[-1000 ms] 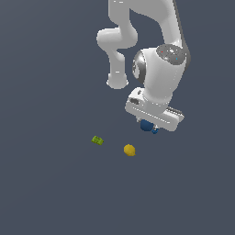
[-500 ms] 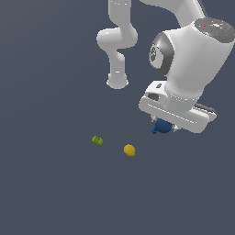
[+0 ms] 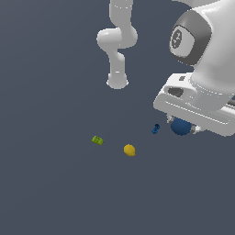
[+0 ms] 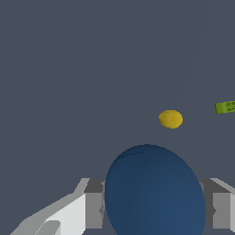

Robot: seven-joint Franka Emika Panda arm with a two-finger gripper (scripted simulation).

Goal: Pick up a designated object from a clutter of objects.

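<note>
The navy-blue ball (image 3: 181,126) sits between the fingers of my gripper (image 3: 182,128), held above the floor at the exterior view's right. In the wrist view the ball (image 4: 154,190) fills the space between the two grey fingers (image 4: 94,209), and my gripper (image 4: 153,209) is shut on it. The yellow ball (image 3: 129,149) lies on the floor below and to the exterior view's left; it also shows in the wrist view (image 4: 170,119). The lime-green block (image 3: 97,140) lies further left, and shows in the wrist view (image 4: 226,107). The small blue elongated piece (image 3: 155,129) lies beside the gripper.
The arm's white base (image 3: 117,81) stands at the back. The dark grey floor (image 3: 55,183) stretches all round the items.
The gripper has moved toward the exterior view's right and closer to the camera with the navy ball in it. The small blue piece has come into sight beside it.
</note>
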